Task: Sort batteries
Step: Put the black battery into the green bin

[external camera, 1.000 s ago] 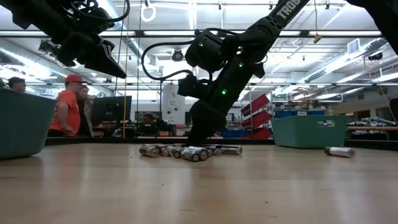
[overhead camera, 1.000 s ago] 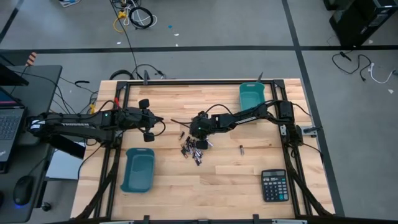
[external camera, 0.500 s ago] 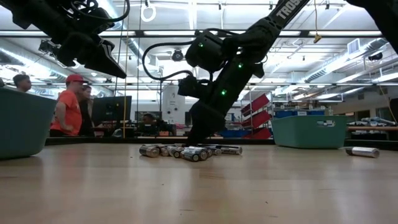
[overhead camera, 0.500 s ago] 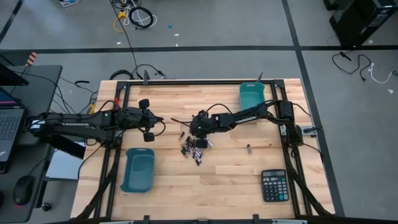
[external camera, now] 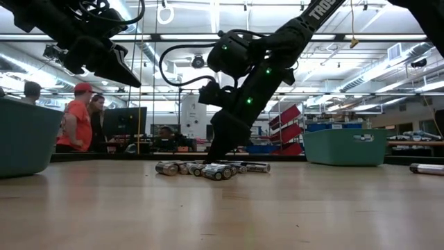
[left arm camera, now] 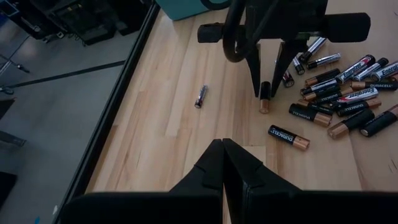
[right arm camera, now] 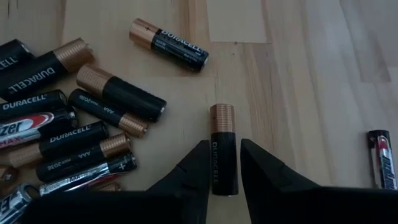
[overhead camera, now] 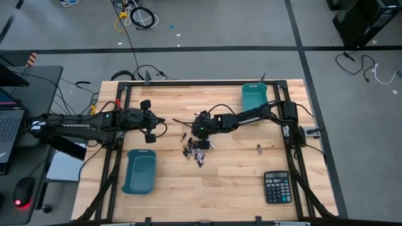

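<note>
While your left gripper [left arm camera: 222, 144] hovers closed left of the pile [overhead camera: 196, 150], the right gripper [right arm camera: 224, 149] sits at the pile's edge, fingers apart around one cell [right arm camera: 223, 134]. A stray cell [overhead camera: 258, 149] has rolled further right, well off the pile and above the calculator [overhead camera: 277, 187]; you'll probably have to fetch it. The wood table [overhead camera: 220, 179] has a bin [overhead camera: 140, 171] front-left and another bin [overhead camera: 254, 96] back-right. People [external camera: 73, 118] stand in the room behind.

batteries [external camera: 211, 169] piled mid-table | right end effector [external camera: 216, 154] above | teal bin [external camera: 344, 146] behind
</note>
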You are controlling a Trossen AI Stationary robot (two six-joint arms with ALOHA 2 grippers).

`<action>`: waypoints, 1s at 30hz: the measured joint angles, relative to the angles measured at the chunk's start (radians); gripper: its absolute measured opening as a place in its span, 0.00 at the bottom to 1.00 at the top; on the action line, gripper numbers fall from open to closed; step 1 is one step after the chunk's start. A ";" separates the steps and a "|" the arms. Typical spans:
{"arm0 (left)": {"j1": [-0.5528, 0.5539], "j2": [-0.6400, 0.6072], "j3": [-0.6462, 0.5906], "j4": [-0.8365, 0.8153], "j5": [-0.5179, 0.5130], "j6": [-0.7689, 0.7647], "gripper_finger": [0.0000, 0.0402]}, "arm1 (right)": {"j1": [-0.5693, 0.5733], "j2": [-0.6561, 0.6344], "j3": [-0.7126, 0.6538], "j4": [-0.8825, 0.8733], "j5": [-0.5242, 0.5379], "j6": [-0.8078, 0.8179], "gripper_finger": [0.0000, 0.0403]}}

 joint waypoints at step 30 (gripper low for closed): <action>0.000 0.000 0.000 0.000 0.000 0.000 0.01 | -0.001 0.000 0.000 0.000 0.045 0.000 0.41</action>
